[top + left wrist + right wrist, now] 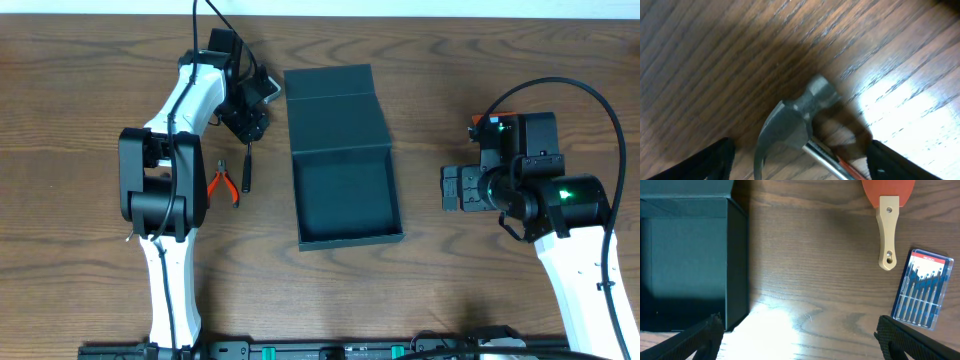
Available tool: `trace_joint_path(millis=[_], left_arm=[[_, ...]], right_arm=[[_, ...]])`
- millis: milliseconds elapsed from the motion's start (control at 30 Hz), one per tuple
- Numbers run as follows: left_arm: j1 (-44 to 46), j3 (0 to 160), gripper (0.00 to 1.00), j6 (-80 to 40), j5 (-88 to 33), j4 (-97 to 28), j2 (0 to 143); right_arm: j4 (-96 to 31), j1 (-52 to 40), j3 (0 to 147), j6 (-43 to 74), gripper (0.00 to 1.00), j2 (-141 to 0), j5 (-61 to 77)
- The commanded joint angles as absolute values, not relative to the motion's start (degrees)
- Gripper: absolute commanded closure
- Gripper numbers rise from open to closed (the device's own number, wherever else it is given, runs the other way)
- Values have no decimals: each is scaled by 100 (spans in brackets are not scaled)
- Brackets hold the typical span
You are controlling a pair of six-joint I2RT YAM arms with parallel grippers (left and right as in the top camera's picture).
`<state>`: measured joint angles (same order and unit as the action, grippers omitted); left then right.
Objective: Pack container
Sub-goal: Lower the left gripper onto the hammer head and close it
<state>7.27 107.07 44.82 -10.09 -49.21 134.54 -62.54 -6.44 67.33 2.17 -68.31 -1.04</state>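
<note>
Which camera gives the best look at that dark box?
The overhead view: it shows the whole container, lid flap open, inside empty. The right wrist view catches only part of the container; the left wrist view shows none of it.

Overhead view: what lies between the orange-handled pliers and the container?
A slim black tool, beside the pliers; otherwise bare table up to the container. Overhead view shows it.

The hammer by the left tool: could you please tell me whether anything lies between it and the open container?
Nothing visible does. The hammer lies beside the container's opened lid, bare table between; the pliers lie off that path.
</note>
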Motion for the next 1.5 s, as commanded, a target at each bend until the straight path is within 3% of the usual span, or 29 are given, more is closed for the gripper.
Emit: trace_joint_path(millis=[0,467,967,1267,1467], left_arm=[[705,10696,21,4473,-786,-5035,13747],[705,10696,37,4475,-786,-5266,13747],[705,10696,48,4475,-786,-5398,13705],[705,10696,50,4460,-788,-5398,13450],[711,10696,61,4276,-790,-5437,13327]], right_arm=[[-6267,-598,6836,272,1,-6853,-128],[-6267,-598,6836,270,1,-6853,-152],[-6265,-598,6836,270,1,-6853,-152],[-6265,-598,6836,270,1,-6853,-150],[-6265,-598,6836,270,1,-6853,-150]])
